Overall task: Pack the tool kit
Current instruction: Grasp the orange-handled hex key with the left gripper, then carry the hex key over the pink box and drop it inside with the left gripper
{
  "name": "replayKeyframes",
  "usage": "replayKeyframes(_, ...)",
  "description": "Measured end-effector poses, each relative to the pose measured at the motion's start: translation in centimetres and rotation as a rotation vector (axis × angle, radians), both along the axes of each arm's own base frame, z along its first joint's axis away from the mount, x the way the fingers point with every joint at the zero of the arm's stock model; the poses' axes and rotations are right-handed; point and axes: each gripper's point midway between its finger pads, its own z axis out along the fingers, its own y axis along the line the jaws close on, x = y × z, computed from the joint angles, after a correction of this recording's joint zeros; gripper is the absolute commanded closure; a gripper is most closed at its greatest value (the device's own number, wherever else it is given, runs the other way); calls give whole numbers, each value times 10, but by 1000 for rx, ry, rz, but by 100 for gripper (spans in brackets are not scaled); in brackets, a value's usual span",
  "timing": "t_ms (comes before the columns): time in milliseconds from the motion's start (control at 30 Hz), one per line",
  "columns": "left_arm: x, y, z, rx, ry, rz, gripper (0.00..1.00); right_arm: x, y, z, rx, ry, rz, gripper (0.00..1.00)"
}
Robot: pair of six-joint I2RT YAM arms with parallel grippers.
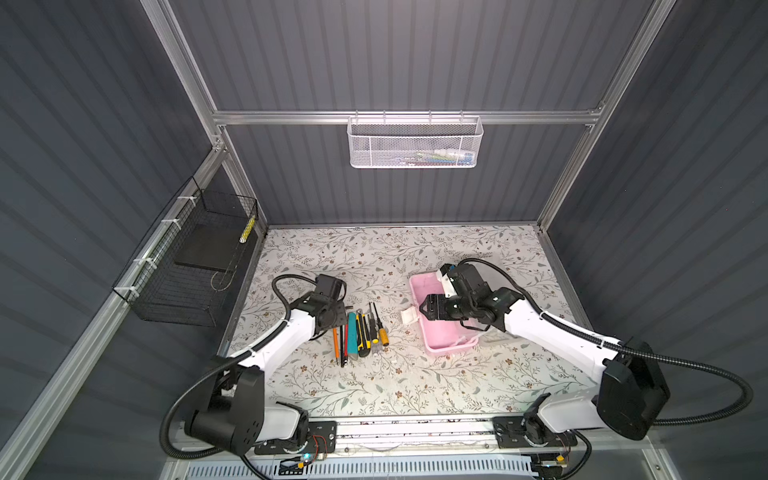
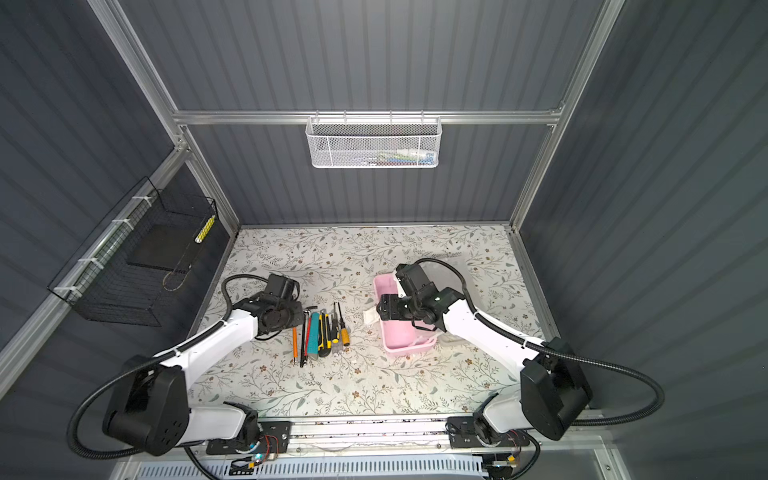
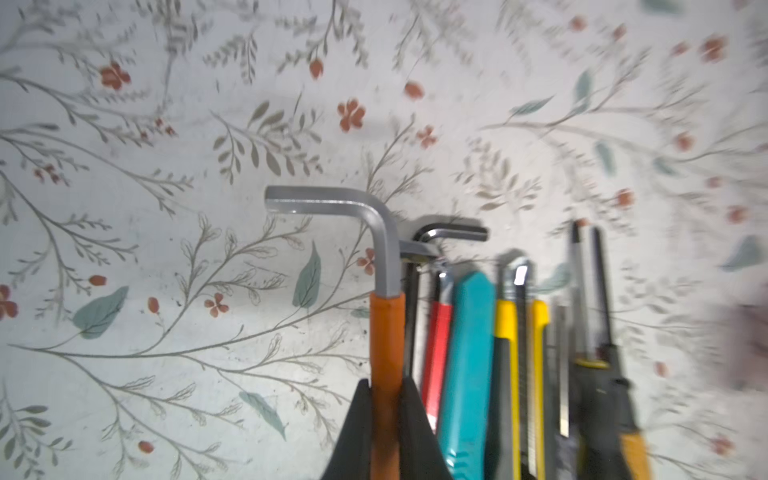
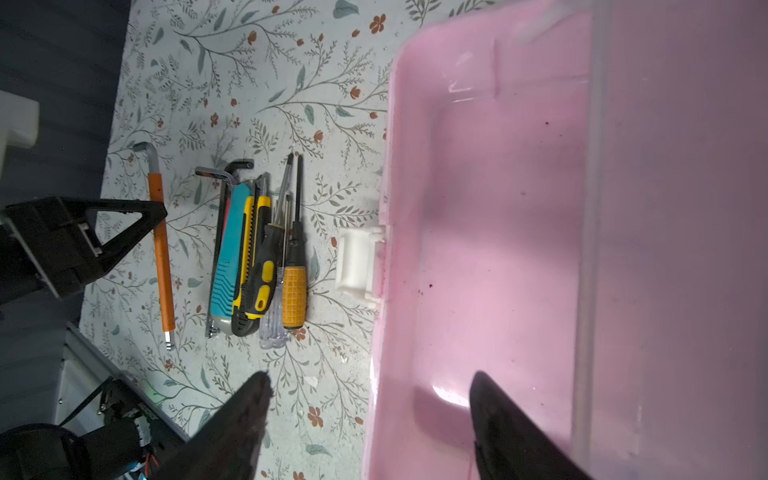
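Though right arm [image 1: 536, 332] covers case [image 1: 440, 338], lid [image 4: 685, 249] blurred

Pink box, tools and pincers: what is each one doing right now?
Pink box, open, nothing seen inside.
Latch, undone.
Left pincer, shut on the orange hex key.
Right pincer, open above the box's rim.
Other tools, lying side by side.

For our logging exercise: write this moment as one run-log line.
left gripper: shut on orange-sleeved steel hex key | right gripper: open above rim of open pink plastic case | other tools: bunched on floral table
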Motion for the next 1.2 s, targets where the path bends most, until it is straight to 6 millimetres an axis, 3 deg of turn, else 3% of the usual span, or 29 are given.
replayKeyframes(200,18,-42,91,-294,-237,-21,100,0,-6,36,81,-64,-26,24)
replayKeyframes(333,21,-100,123,-447,-314,-99,100,0,-24,77,152,-154,-76,24)
replayKeyframes(433,21,-149,134,-552,-336,-166,100,-1,-43,94,183,-193,-127,24)
replayKeyframes(567,21,-199,125,-642,-325,-206,100,-7,-63,95,181,-203,-179,24)
replayKeyframes(833,25,-258,90,-668,-273,-225,100,-19,-80,80,153,-176,-211,23)
replayKeyframes(1200,36,-300,51,-656,-202,-207,100,-27,-89,51,123,-131,-228,23)
